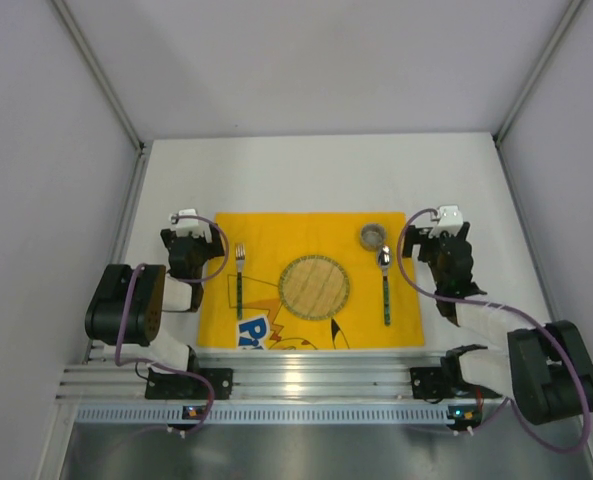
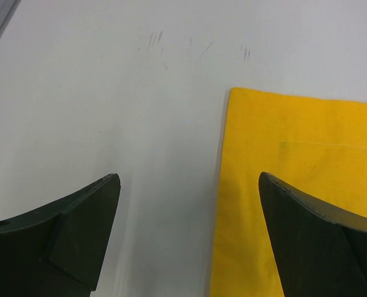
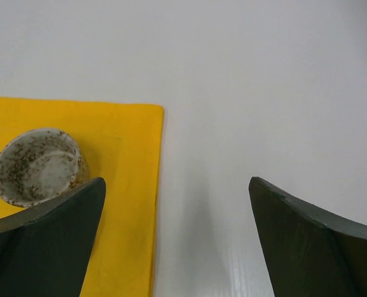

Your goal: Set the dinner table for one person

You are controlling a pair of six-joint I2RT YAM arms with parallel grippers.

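Hovering empty, left gripper (image 2: 188, 180) stood wide open over dinner table (image 2: 78, 93), yellow mat (image 2: 307, 185) edge under its right finger. Between the grippers lay fork (image 1: 239, 275), woven plate (image 1: 314, 286) and spoon (image 1: 385, 282), all on the mat. Likewise agape and empty, right gripper (image 3: 176, 182) had speckled cup (image 3: 38, 164) just beside its left finger.

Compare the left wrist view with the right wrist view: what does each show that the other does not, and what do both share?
Only the left wrist view shows faint grey scuff marks on the dinner table and the open left gripper. Only the right wrist view shows a small speckled cup on the yellow mat and the open right gripper. Both show a corner of the mat lying on the white table.
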